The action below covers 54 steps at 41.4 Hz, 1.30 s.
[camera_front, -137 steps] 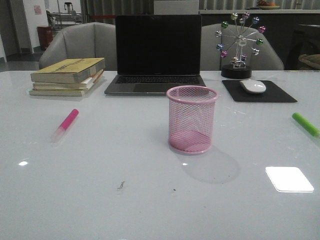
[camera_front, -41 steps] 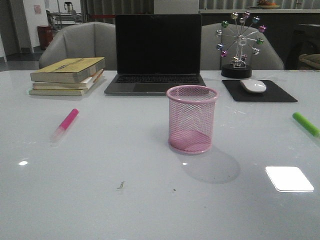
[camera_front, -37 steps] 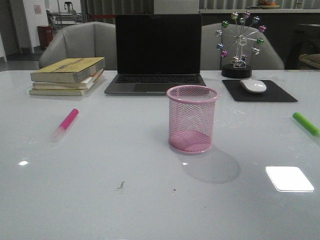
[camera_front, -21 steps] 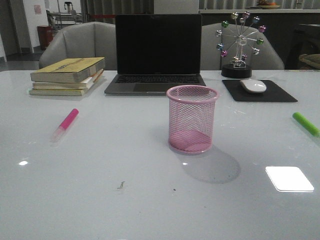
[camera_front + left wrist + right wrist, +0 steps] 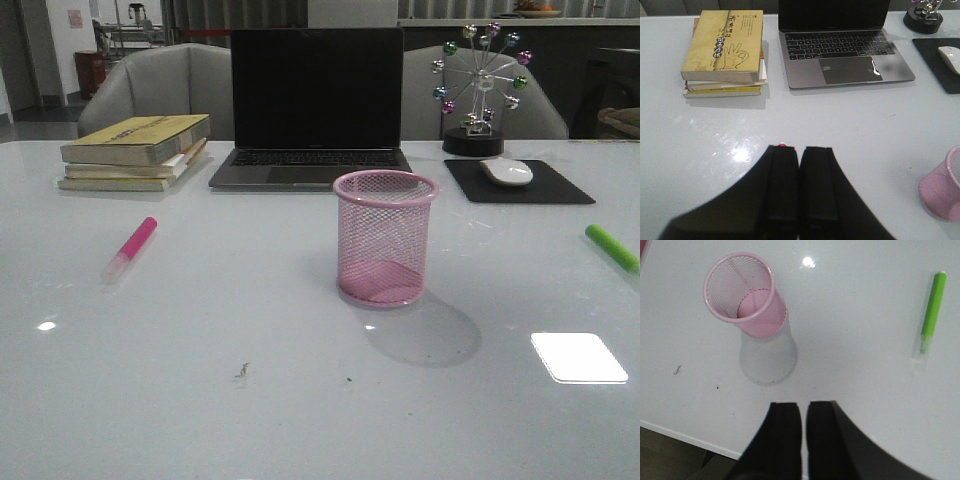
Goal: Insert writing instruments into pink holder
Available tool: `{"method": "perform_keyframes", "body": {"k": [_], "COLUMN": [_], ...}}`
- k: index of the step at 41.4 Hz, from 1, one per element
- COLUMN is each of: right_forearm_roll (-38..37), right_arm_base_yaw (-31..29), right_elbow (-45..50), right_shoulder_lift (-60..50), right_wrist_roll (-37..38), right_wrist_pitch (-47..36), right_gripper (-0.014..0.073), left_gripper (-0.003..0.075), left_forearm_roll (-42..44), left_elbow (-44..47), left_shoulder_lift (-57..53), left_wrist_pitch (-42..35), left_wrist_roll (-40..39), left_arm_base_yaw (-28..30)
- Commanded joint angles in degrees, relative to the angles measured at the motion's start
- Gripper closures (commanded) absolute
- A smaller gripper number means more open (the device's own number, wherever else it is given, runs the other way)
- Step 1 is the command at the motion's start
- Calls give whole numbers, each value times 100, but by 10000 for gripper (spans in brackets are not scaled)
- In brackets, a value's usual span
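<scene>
Pink holder (image 5: 385, 238) is standing upright at center of the front view on the white table (image 5: 200, 380), empty, mesh sides showing its pink base. Pink marker (image 5: 130, 248) is lying flat at mid-left of the front view, pale cap end pointing toward the lower left, well apart from the holder. Green marker (image 5: 611, 247) is lying flat at the far right edge of the front view, also well apart from the holder.

Behind them, a stack of books (image 5: 137, 152) is sitting at upper left, an open laptop (image 5: 312, 110) with a dark screen at upper center, and a white mouse (image 5: 506, 172) resting on a black mouse pad (image 5: 520, 184) at upper right. A ferris-wheel desk ornament (image 5: 477, 90) is standing behind the pad.

Neither arm is showing in the front view. In the left wrist view the left gripper (image 5: 799, 190) is sitting at bottom center with its two black fingers pressed together, grasping nothing; a tiny bit of pink is peeking just past the fingertips. In the right wrist view the right gripper (image 5: 804, 440) is sitting at bottom center, fingers nearly touching with only a thin slit between, nothing held; holder is at upper left there, green marker at upper right.
</scene>
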Motion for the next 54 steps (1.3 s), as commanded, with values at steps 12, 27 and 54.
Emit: {"method": "perform_keyframes", "body": {"k": [12, 27, 54], "right_forearm_roll": [-242, -415, -385], "right_arm_base_yaw": [-8, -666, -1437], "right_elbow": [-201, -201, -230], "right_shoulder_lift": [-109, -97, 803], "right_wrist_roll": [-49, -44, -147], "right_wrist_pitch": [-558, -530, -524], "right_gripper": [-29, -29, -29], "left_gripper": [291, 273, 274], "left_forearm_roll": [2, -534, -694], "left_elbow": [-200, -365, -2259], "left_shoulder_lift": [-81, 619, 2802], "left_wrist_pitch": [-731, 275, 1612], "left_wrist_roll": [-62, -62, -62], "left_arm_base_yaw": [-22, -22, 14]}}
